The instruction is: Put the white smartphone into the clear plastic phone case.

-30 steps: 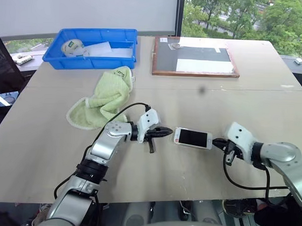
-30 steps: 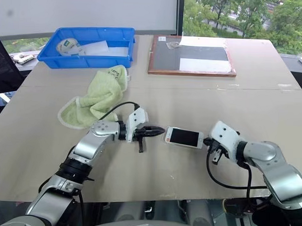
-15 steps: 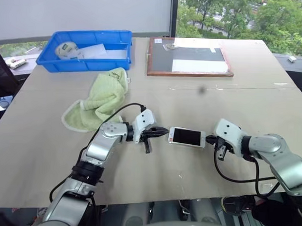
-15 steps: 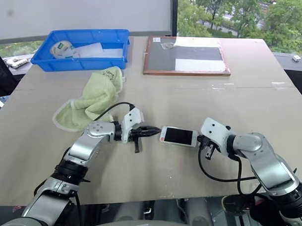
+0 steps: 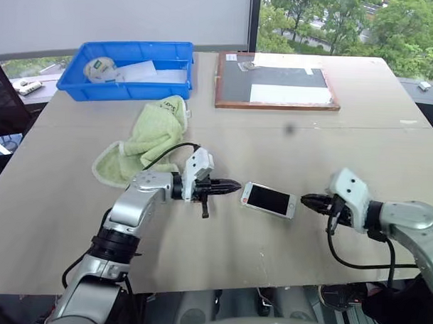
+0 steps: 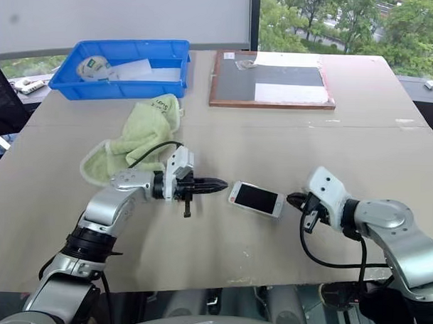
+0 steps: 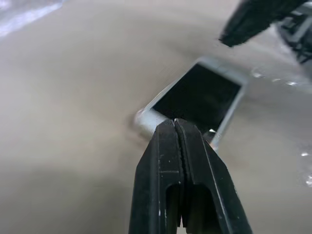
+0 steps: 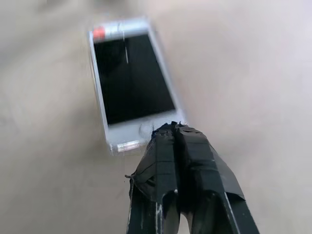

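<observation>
White smartphone, screen up, lying flat on the tan table between the two grippers, its long axis running roughly from one arm to the other and slightly slanted. Left gripper, its two black fingers pressed together and empty, points toward the phone's near short end and stands just beside it, apart from it; in the left wrist view the closed fingertips sit in front of the phone's screen. Right gripper, likewise closed on nothing, points at the opposite short end, near it with a small gap; in the right wrist view its fingers overlap the end bearing the home button. Whether a clear plastic phone case surrounds the phone cannot be told. Behind the left arm lies a crumpled green cloth. At the far edge of the table stand a blue bin holding white items and, beside it, a wooden-framed board with a dark surface.
</observation>
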Available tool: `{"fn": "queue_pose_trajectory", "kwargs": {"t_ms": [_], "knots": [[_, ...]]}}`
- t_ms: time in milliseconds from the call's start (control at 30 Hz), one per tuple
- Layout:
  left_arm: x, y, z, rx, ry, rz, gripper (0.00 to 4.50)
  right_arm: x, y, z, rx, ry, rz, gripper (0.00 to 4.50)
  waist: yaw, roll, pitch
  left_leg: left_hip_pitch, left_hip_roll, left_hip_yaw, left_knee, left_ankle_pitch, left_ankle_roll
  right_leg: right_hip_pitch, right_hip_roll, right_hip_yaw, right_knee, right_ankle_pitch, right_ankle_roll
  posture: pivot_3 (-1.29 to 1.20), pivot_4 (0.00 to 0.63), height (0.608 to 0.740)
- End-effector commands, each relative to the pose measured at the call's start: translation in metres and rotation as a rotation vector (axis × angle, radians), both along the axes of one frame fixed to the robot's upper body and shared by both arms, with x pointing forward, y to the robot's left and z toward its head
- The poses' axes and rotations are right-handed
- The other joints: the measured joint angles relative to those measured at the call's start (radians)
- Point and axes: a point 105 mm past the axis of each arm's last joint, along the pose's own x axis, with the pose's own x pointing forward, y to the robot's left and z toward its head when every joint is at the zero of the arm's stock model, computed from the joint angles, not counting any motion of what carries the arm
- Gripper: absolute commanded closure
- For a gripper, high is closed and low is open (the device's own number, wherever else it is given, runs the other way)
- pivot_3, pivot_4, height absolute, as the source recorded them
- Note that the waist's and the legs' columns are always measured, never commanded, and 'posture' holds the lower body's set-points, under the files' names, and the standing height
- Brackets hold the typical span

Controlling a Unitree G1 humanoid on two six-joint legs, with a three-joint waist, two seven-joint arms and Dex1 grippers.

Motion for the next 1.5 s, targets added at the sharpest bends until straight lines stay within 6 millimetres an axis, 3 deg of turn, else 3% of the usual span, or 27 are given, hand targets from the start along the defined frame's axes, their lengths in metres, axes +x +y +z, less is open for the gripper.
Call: {"fn": "queue_pose_trajectory", "kwargs": {"t_ms": [33, 300, 567, 767, 833, 967, 1067, 1200, 1333, 1500], "knots": [[-0.002, -0.015, -0.006, 0.040, -0.024, -0.054, 4.50, 0.002, 0.012, 0.007, 0.029, -0.030, 0.013, 4.48, 0.003, 0.000, 0.000, 0.000, 0.000, 0.000, 0.000, 0.000, 0.000, 0.000, 0.000, 0.000, 0.000, 0.000, 0.000, 0.00, 0.150, 0.740], [0.000, -0.018, -0.025, 0.137, -0.013, -0.065, 4.50, 0.016, 0.021, -0.026, -0.085, 0.069, 0.008, 4.48, 0.009, 0.000, 0.000, 0.000, -0.001, 0.000, 0.000, 0.000, 0.000, 0.000, 0.001, 0.000, 0.000, 0.000, 0.000, 0.00, 0.150, 0.740], [-0.001, -0.028, -0.017, 0.127, -0.028, -0.032, 4.50, 0.012, 0.007, -0.056, -0.221, 0.270, -0.023, 4.48, 0.011, -0.002, -0.002, 0.001, 0.000, -0.001, 0.000, 0.000, 0.000, 0.002, 0.000, -0.001, 0.000, 0.000, 0.000, 0.00, 0.150, 0.740], [-0.002, -0.028, -0.018, 0.122, -0.019, -0.009, 4.50, 0.012, 0.014, -0.071, -0.199, 0.403, -0.043, 4.48, 0.010, -0.005, -0.008, 0.002, 0.000, -0.001, 0.001, 0.000, 0.000, 0.003, 0.000, -0.001, 0.000, 0.000, 0.000, 0.00, 0.150, 0.740], [-0.002, -0.029, -0.018, 0.120, -0.018, -0.004, 4.50, 0.007, 0.018, -0.086, -0.158, 0.485, -0.057, 4.48, 0.009, -0.008, -0.013, 0.003, 0.001, -0.001, 0.000, 0.000, 0.000, 0.003, 0.000, -0.001, 0.000, 0.000, 0.000, 0.00, 0.150, 0.740], [-0.003, -0.030, -0.019, 0.117, -0.016, 0.003, 4.50, -0.009, 0.007, -0.124, -0.208, 0.600, -0.088, 4.48, 0.010, -0.011, -0.026, 0.012, 0.001, -0.001, -0.002, 0.000, 0.000, 0.010, -0.002, -0.001, -0.002, 0.000, 0.000, 0.00, 0.150, 0.740], [-0.003, -0.031, -0.020, 0.116, -0.015, 0.006, 4.50, -0.015, 0.001, -0.135, -0.227, 0.624, -0.095, 4.48, 0.010, -0.008, -0.041, 0.016, 0.002, -0.003, -0.003, -0.003, -0.004, 0.016, -0.007, -0.004, -0.008, -0.001, 0.000, 0.00, 0.150, 0.740], [-0.004, -0.029, -0.021, 0.118, -0.011, 0.011, 4.50, -0.009, -0.003, -0.134, -0.237, 0.557, -0.104, 4.48, 0.010, -0.004, -0.050, 0.016, 0.002, -0.005, -0.004, -0.004, -0.005, 0.020, -0.010, -0.005, -0.012, 0.000, 0.000, 0.00, 0.150, 0.740], [-0.004, -0.027, -0.022, 0.121, -0.009, 0.015, 4.50, 0.006, 0.008, -0.102, -0.083, 0.390, -0.075, 4.48, 0.010, -0.005, -0.052, 0.016, 0.001, -0.008, -0.005, -0.004, -0.005, 0.021, -0.011, -0.008, -0.015, 0.000, 0.000, 0.00, 0.150, 0.740], [-0.004, -0.027, -0.024, 0.122, -0.003, 0.016, 4.50, -0.017, 0.019, -0.072, 0.053, 0.392, 0.059, 4.48, 0.010, 0.006, -0.044, 0.014, -0.001, -0.008, -0.007, -0.004, -0.004, 0.020, -0.013, -0.010, -0.016, -0.001, 0.000, 0.00, 0.150, 0.740]]}}
